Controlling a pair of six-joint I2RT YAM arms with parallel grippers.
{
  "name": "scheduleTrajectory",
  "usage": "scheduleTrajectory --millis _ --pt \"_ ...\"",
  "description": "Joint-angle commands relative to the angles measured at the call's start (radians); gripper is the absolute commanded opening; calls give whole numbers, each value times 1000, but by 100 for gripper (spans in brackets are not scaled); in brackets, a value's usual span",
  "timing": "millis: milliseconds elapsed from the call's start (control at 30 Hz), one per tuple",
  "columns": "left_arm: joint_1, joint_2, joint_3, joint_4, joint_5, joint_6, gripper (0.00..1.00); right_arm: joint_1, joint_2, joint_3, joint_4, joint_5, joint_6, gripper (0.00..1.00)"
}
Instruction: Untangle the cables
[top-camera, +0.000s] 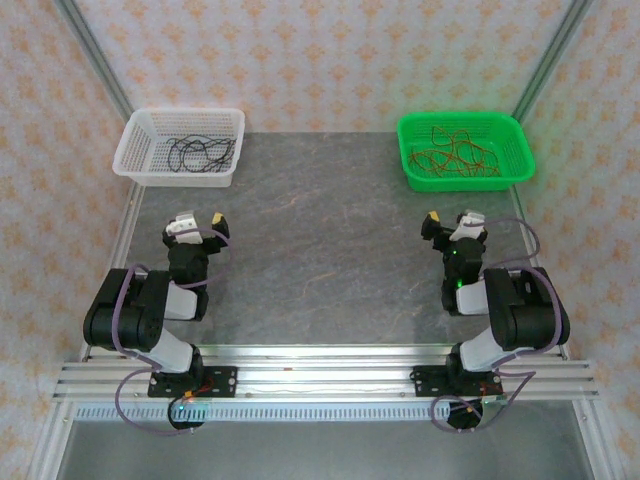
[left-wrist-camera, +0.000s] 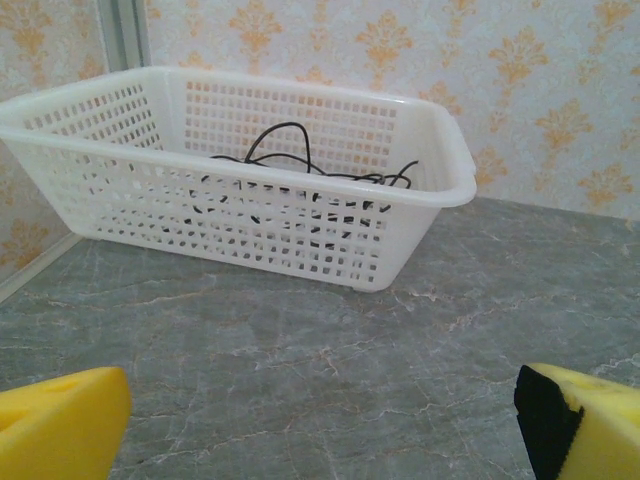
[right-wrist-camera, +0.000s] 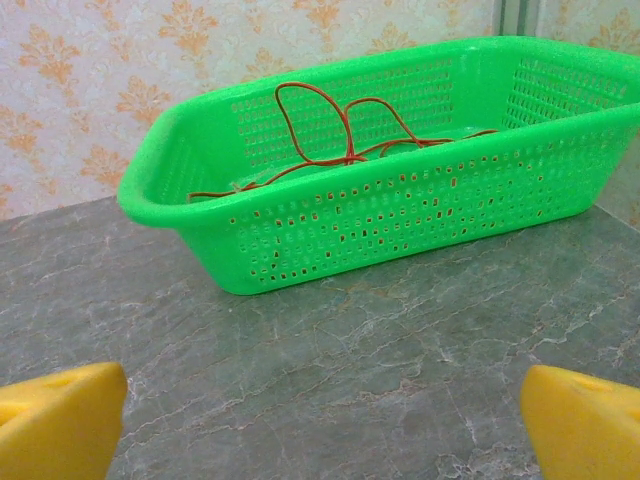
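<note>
Checking your stations: black cables lie in the white basket, red cables in the green basket. Your left gripper and right gripper stand wide, holding nothing, over the table, well short of both baskets.

There are 1 white basket, 1 green basket, 2 arms, and uncounted tangled black cables and red cables.

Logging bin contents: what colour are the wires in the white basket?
Black wires, clearest in the left wrist view.
</note>
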Motion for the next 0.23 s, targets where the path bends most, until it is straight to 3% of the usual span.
scheduleTrajectory --millis 0,200 --pt "-9 3 14 -2 22 26 99 0 -7 -6 1 -6 8 100" --pt "-23 1 13 -3 -2 37 99 0 -4 -1 -5 -6 6 100"
